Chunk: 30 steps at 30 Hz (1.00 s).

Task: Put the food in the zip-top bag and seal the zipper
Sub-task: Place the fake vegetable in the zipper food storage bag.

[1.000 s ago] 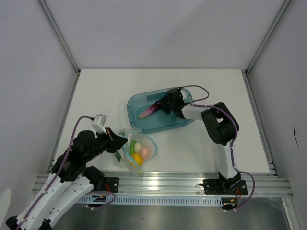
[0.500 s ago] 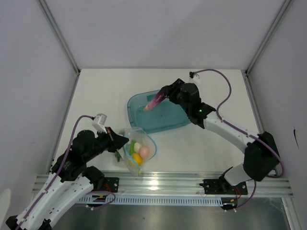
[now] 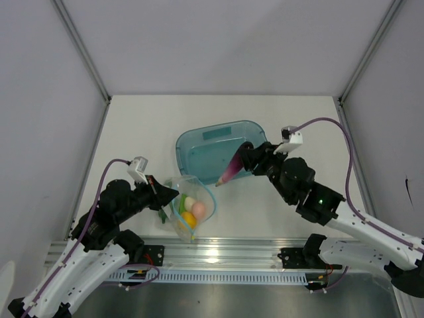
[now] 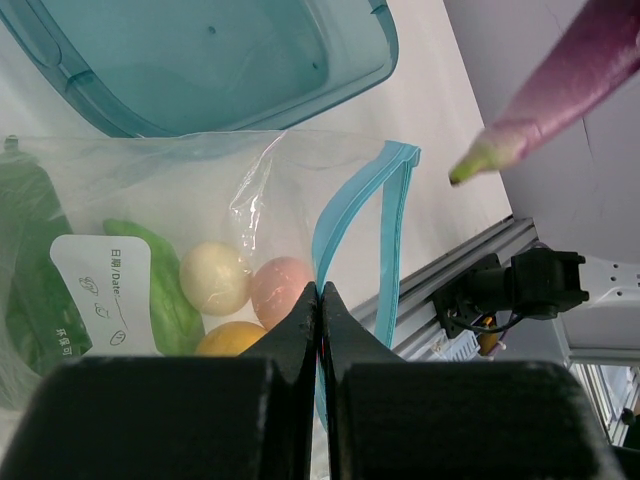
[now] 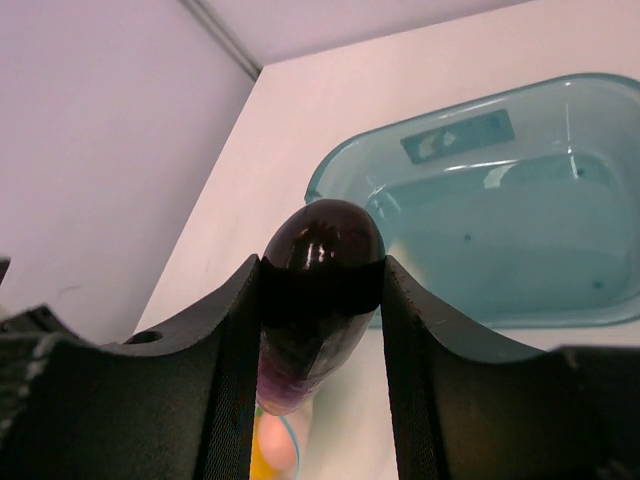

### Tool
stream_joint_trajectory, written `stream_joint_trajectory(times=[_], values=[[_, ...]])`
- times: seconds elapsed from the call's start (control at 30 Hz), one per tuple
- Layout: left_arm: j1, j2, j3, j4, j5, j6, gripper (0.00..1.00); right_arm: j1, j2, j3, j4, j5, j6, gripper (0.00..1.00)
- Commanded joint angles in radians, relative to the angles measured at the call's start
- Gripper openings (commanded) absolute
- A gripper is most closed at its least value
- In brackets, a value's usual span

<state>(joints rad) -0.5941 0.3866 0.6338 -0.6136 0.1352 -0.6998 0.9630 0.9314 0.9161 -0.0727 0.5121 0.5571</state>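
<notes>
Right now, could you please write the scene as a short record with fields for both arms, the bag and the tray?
left fingers: shut on the zipper, bag mouth open
right fingers: gripping the eggplant, above the tray's near edge, tip toward the bag
zip-top bag: holds cream egg, pink ball, orange-yellow ball, green pieces
tray: no food visible
</notes>
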Motion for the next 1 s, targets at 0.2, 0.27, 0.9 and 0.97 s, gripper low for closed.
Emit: stream_joint_trajectory(times=[0.2, 0.27, 0.9, 0.97], values=[[0.005, 0.011, 0.033, 0.031, 0.017, -0.009, 0.01, 0.109, -0.151, -0.112, 0.011, -0.024, -0.022, 0.0], [0.005, 0.014, 0.036, 0.031, 0.017, -0.009, 0.01, 0.12, -0.148, -0.14, 0.06, -0.122, -0.046, 0.0], [0.005, 0.015, 0.073, 0.02, 0.061, -0.035, 0.01, 0.226, 0.188, -0.146, 0.549, -0.212, -0.249, 0.0], [0.005, 0.014, 0.076, 0.018, 0.063, -0.036, 0.0, 0.226, 0.216, -0.149, 0.582, -0.21, -0.249, 0.0]])
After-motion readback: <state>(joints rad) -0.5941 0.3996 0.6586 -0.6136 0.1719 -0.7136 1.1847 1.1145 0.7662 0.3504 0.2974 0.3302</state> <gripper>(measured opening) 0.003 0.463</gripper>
